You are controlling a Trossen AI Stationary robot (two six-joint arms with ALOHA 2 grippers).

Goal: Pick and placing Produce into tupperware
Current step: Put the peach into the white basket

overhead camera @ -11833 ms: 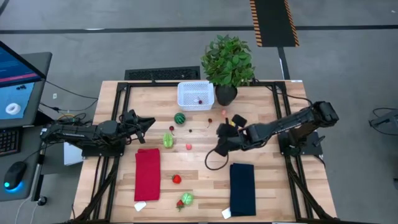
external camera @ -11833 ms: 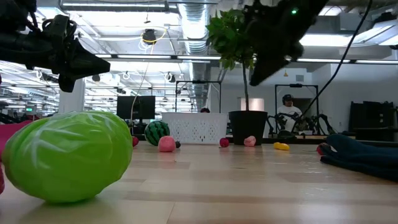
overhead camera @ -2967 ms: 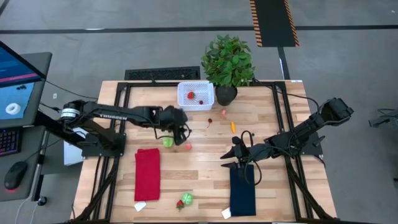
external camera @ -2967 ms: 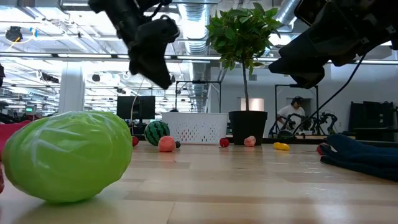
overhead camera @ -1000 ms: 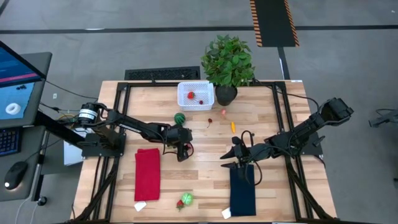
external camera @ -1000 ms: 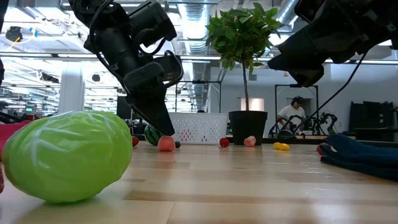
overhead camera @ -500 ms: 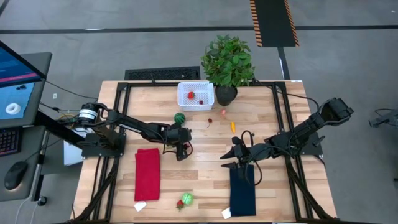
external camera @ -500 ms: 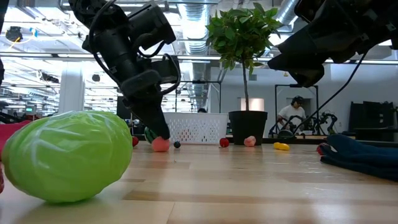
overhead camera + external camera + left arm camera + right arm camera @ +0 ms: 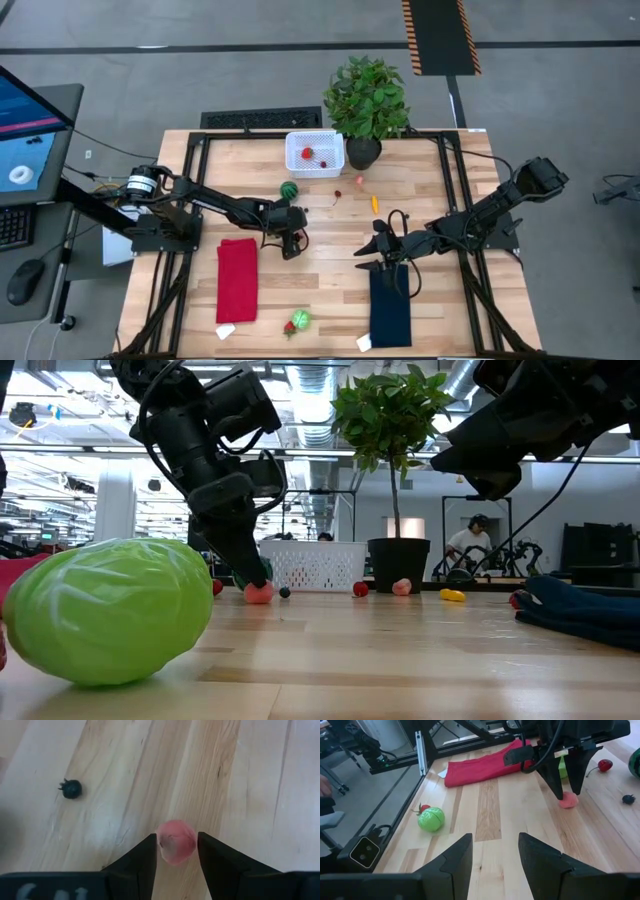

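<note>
The pink fruit (image 9: 176,841) sits between my left gripper's (image 9: 292,240) fingers near the table's middle; it also shows in the low view (image 9: 258,593). The white basket (image 9: 314,154) stands at the far edge with red pieces inside. The striped watermelon ball (image 9: 289,189) rests on the table in front of the basket. A black berry (image 9: 71,788) lies close by. A green cabbage (image 9: 299,320) lies near the near edge. My right gripper (image 9: 495,865) hangs open above the far end of the dark blue cloth (image 9: 390,303), touching nothing. My left gripper pinches the pink fruit by its two opposite sides (image 9: 161,845) between the two fingers (image 9: 145,857). The fingers slant down from the table's left side. In the low view the fruit sits at table level; whether it is lifted clear, I cannot tell.
A potted plant (image 9: 367,100) stands right of the basket. A red cloth (image 9: 237,280) lies near-left. An orange piece (image 9: 375,204), a small pink piece (image 9: 360,181) and a small red piece (image 9: 337,194) lie mid-table. Bare wood shows between the cloths.
The pink fruit has shifted a little toward the table's left, together with the left gripper's fingers around it. The right arm has moved over to the dark blue cloth.
</note>
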